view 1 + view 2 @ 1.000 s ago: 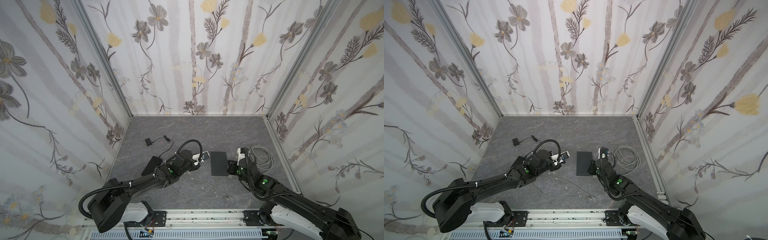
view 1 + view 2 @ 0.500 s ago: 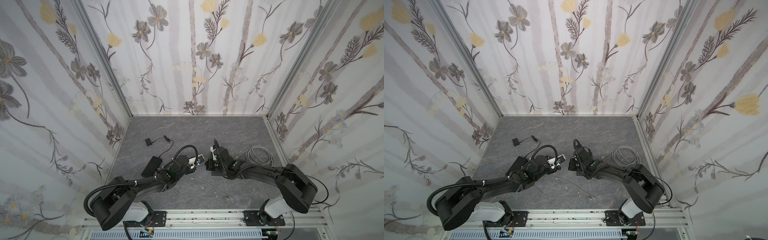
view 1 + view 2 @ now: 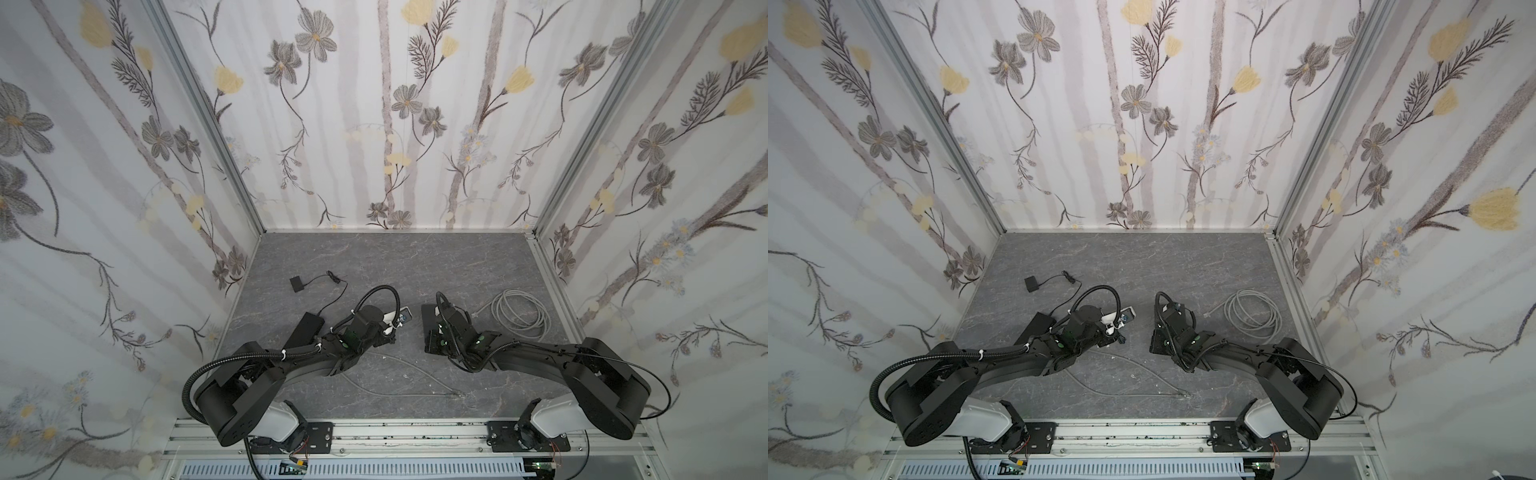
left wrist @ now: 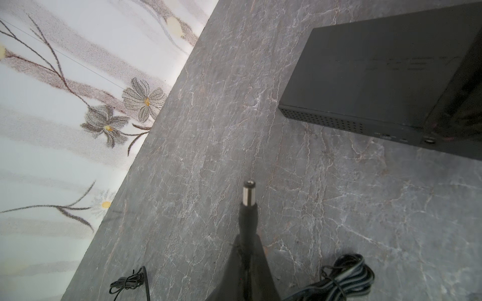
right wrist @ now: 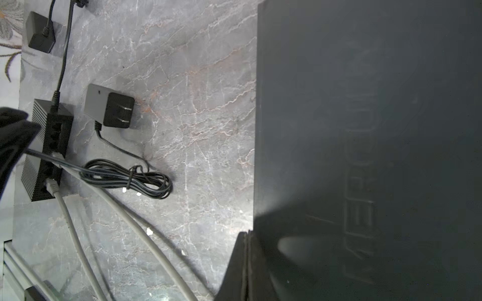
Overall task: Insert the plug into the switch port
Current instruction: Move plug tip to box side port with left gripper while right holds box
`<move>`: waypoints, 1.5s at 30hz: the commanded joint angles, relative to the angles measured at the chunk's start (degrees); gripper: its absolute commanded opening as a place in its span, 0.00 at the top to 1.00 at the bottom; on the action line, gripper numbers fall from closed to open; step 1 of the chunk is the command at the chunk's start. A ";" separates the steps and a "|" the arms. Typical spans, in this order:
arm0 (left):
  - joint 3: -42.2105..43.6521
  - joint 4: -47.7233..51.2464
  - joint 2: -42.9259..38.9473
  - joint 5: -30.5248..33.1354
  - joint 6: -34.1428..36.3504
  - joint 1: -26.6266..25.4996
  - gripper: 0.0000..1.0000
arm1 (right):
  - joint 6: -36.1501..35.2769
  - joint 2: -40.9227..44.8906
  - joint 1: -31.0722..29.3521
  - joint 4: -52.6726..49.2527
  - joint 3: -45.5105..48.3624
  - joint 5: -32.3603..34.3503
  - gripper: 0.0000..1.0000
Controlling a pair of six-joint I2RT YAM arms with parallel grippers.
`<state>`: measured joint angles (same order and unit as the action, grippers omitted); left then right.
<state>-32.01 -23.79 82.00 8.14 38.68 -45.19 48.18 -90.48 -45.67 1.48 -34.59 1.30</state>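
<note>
In the left wrist view my left gripper is shut on the black body of the plug, a barrel plug with a metal tip. The tip juts out over the stone floor, a short way from the switch. The switch is a flat black box with a small round port in its side. In both top views the left gripper sits just left of the switch. My right gripper is shut, empty, with its tips at the edge of the switch top.
Left of the switch lie a small black hub with grey cables plugged in, a wall adapter and a bundled black cord. A grey cable coil lies at the right. Another black adapter lies further back.
The right arm has folded in and its gripper has come from the right side of the switch to over it. The left gripper with the plug has barely shifted.
</note>
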 commanded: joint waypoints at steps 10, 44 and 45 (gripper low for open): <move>-3.05 6.39 2.86 -6.83 5.40 -2.76 1.00 | -2.74 8.13 0.82 -7.37 -0.60 10.89 1.00; -24.37 37.38 22.70 -12.48 6.52 -5.87 1.00 | -16.28 4.43 24.06 -4.90 4.45 -4.04 0.95; -24.70 38.34 22.57 -11.43 6.69 -6.08 1.00 | -16.24 4.43 24.06 -4.97 4.48 -3.93 0.95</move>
<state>-56.34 6.90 104.16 -8.10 44.99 -50.98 31.88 -85.82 -21.52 -6.11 -30.09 -2.57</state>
